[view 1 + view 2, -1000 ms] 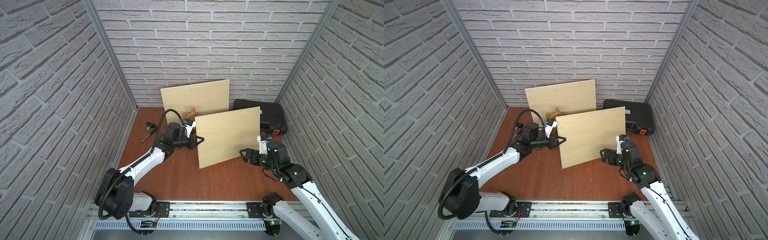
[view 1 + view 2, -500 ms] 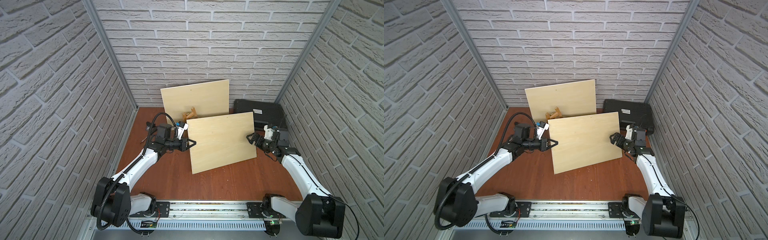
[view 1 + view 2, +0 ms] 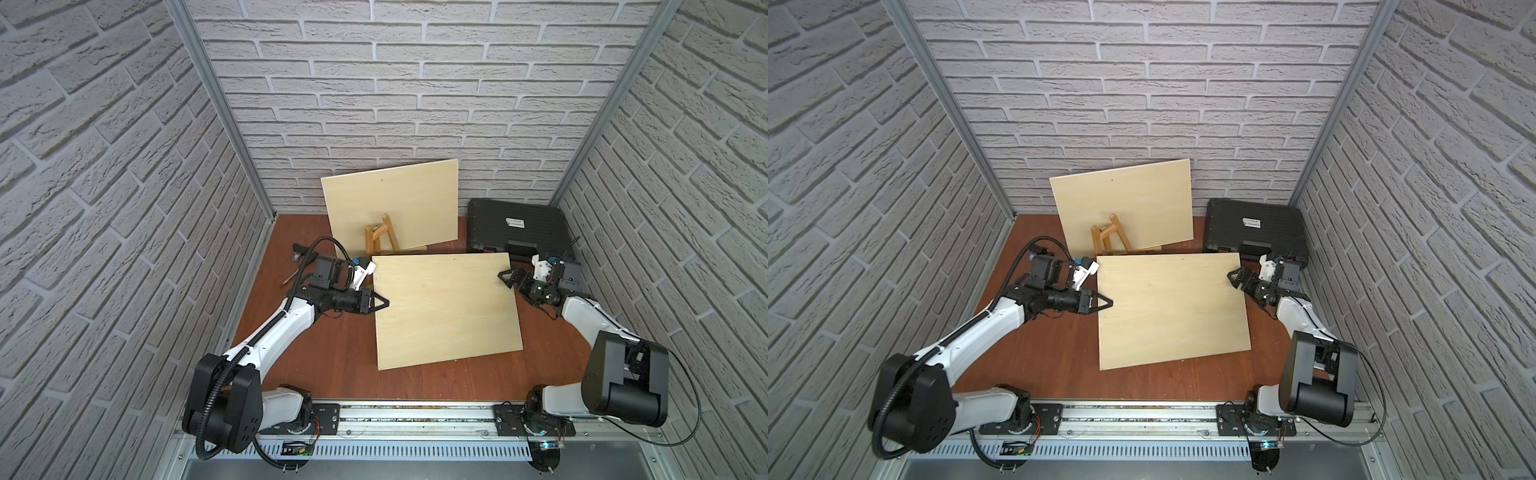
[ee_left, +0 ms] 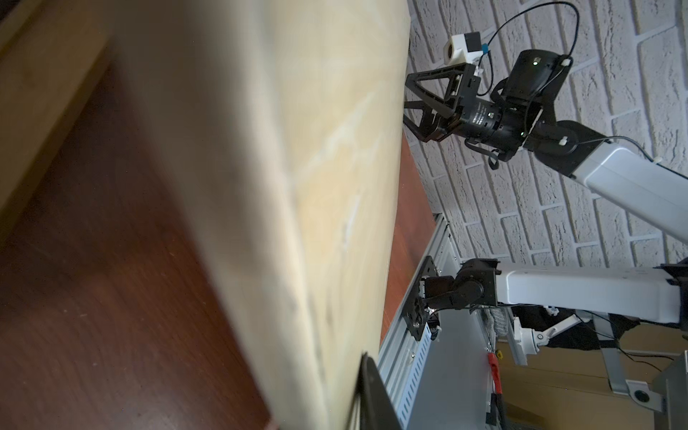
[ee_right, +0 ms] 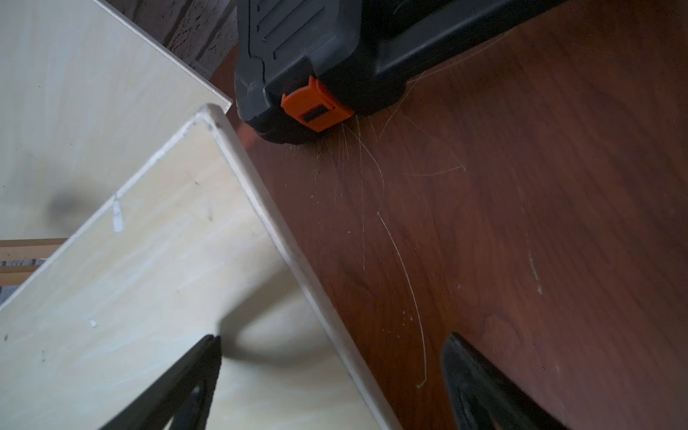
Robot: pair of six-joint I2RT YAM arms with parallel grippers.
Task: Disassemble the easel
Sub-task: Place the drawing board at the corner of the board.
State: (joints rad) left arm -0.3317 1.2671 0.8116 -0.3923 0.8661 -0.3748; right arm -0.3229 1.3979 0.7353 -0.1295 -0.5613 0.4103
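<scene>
Progress looks about half: 1 board [image 3: 446, 309] is held up over the middle of the tabletop [image 3: 316, 357], off the easel [image 3: 384, 239], which stands at the back edge before a back board [image 3: 390, 203]. Our left claw [image 3: 383, 300] pinches narrow on the board's left edge; our right claw [image 3: 504, 277] gapes wide astride its right edge. We judge the easel itself still whole.

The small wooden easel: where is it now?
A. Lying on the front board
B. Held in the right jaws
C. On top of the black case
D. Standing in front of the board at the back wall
D: in both top views the easel stands upright in front of the rear board, behind the front board and left of the black case.
</scene>
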